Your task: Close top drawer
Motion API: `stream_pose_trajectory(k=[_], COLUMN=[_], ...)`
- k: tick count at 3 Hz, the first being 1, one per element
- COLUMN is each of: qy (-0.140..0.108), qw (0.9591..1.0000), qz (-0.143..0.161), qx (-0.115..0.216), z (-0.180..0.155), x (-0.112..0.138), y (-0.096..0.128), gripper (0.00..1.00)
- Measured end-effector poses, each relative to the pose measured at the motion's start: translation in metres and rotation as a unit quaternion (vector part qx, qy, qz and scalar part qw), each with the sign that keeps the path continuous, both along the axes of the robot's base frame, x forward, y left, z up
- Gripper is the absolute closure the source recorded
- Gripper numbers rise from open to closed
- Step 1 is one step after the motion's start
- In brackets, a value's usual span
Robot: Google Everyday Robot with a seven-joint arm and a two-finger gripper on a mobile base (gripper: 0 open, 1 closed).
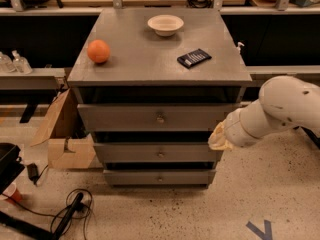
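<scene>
The top drawer (125, 117) is the uppermost grey front of the grey cabinet, with a small round knob (160, 118) at its centre. It stands out a little from the cabinet, with a dark gap above it under the top board. My gripper (219, 137), a tan tip on the white arm (280, 111) that reaches in from the right, is at the lower right corner of the top drawer's front. It holds nothing that I can see.
Two narrower drawer fronts (160, 153) sit below. On the cabinet top lie an orange (98, 51), a white bowl (165, 24) and a dark packet (194, 57). A cardboard box (62, 134) stands at the left, and cables (70, 216) lie on the floor.
</scene>
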State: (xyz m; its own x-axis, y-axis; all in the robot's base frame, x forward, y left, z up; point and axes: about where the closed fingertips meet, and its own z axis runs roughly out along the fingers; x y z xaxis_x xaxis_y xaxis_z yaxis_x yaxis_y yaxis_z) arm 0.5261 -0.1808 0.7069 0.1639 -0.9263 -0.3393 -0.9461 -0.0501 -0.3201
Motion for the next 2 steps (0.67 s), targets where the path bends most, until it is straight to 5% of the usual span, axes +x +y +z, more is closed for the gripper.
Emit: stream_pose_trajectory(k=[1, 2], qy=[-0.05, -0.085], qw=[0.998, 0.9961], qz=[0.029, -0.02], qx=[-0.024, -0.015], z=[0.057, 0.099], x=[-0.021, -0.021], y=[-0.038, -0.081], gripper=[1.0, 1.0])
